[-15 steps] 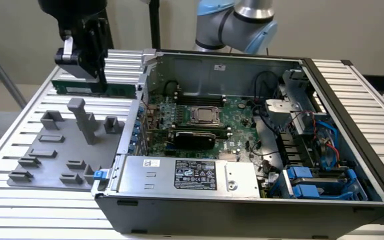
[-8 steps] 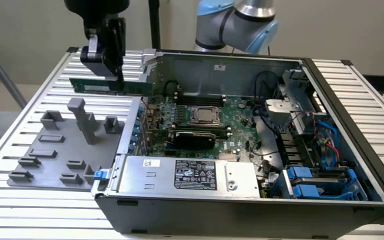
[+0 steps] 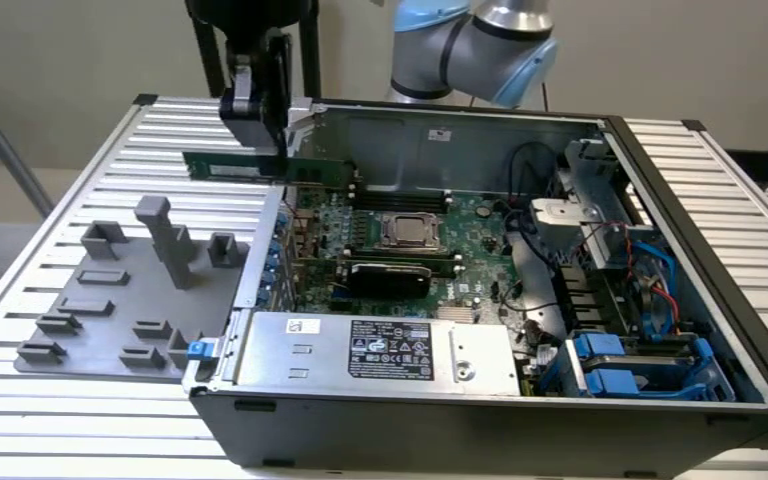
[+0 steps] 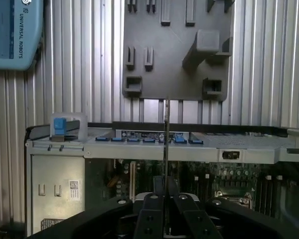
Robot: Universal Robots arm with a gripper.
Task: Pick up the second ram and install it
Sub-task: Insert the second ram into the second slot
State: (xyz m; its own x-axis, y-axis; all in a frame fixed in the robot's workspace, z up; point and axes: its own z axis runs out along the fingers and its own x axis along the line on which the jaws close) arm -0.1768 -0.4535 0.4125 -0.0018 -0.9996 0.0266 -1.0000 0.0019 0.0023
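The ram (image 3: pixel 271 168) is green, the gripper (image 3: pixel 273 140) is black, and the arm (image 3: pixel 471 40) is light blue and shiny grey. The table (image 3: pixel 37 420) is silver with long stripes all over it, the block (image 3: pixel 117 300) is plain grey, and the little tab (image 3: pixel 199 349) is bright blue. The case (image 3: pixel 491 430) is black outside and grey inside, the board (image 3: pixel 357 215) is green with small black and silver bits, the box (image 3: pixel 484 355) is silver with a black label (image 3: pixel 391 350), the clips (image 3: pixel 618 365) are blue, and the wires (image 3: pixel 658 290) are red and blue.
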